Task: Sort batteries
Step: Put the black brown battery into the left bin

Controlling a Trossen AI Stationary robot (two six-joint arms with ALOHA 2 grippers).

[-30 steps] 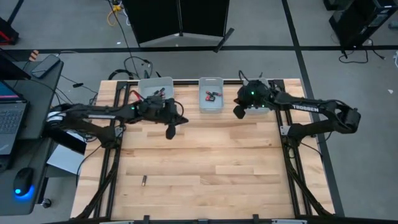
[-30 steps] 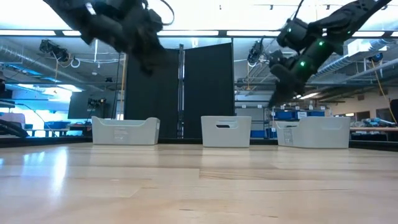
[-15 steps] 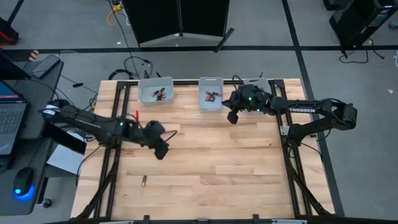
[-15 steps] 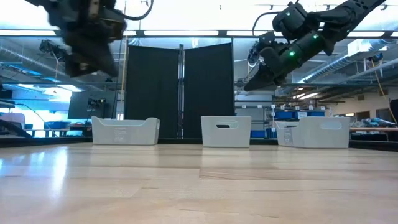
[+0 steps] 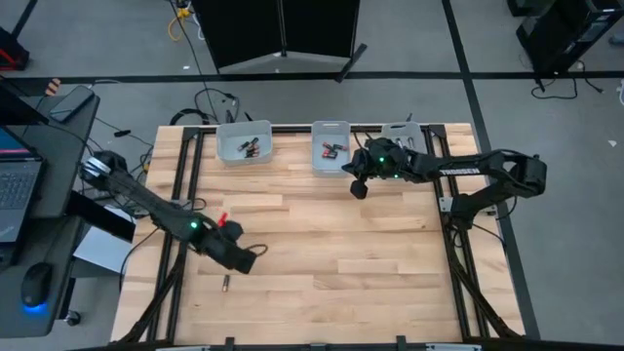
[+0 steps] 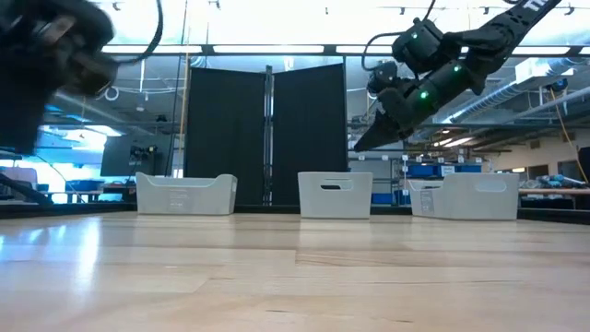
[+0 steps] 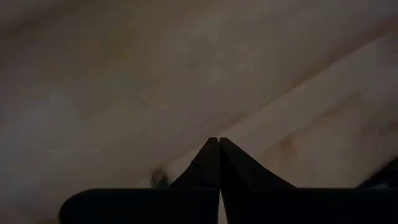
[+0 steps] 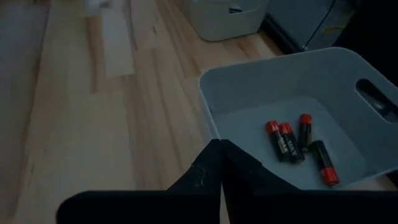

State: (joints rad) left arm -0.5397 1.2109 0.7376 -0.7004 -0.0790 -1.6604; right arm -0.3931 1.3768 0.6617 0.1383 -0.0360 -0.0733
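Batteries, small black cylinders with red ends (image 8: 297,144), lie in the middle translucent plastic bin (image 5: 331,148) at the far edge of the light wooden tabletop (image 5: 322,249); more lie in the left bin (image 5: 244,142). One lone battery (image 5: 224,284) lies near the tabletop's near-left edge. The right gripper (image 5: 358,188), fingers together and empty, hangs just beside the middle bin. The left gripper (image 5: 246,261), fingers together and empty, is just beside the lone battery.
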